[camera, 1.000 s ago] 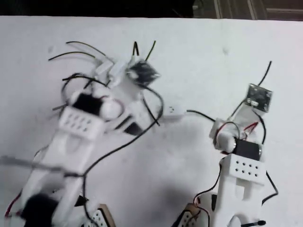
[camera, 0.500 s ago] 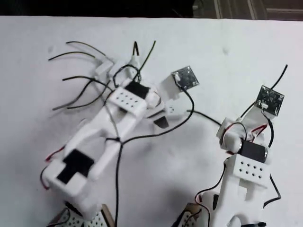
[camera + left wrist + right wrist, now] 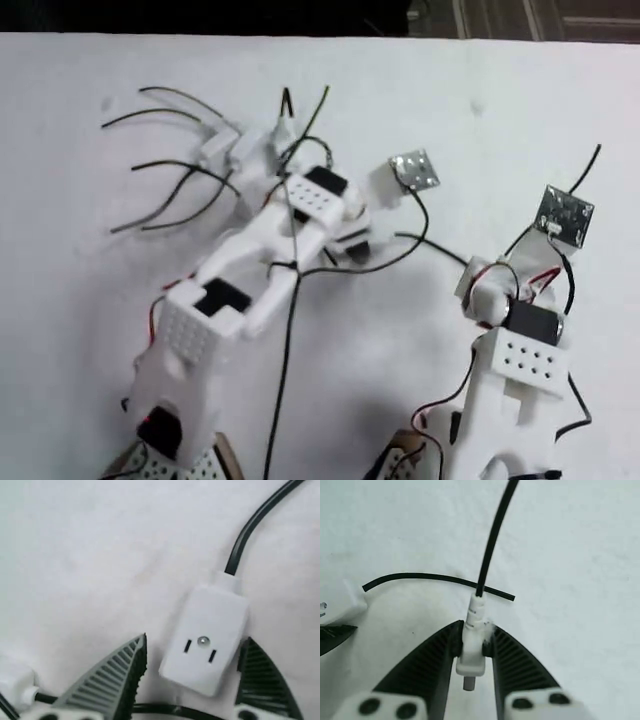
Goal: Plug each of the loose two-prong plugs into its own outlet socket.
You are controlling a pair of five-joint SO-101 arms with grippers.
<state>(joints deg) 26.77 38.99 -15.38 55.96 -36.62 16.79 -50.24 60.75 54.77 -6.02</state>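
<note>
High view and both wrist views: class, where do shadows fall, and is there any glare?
High view: a soft grey shadow spreads over the table beside the left arm, without hard edges. Left wrist view: even light on the outlet socket, no glare. Right wrist view: the plug in the right gripper is evenly lit, no glare.

The white outlet socket (image 3: pixel 205 637) lies between the spread fingers of the left gripper (image 3: pixel 192 672); its black cord (image 3: pixel 255 525) runs away.

I can read no lettering, number or sign on anything I see; the socket (image 3: pixel 205 647) and the plug (image 3: pixel 471 652) I hold are plain white, without legible marks.
</note>
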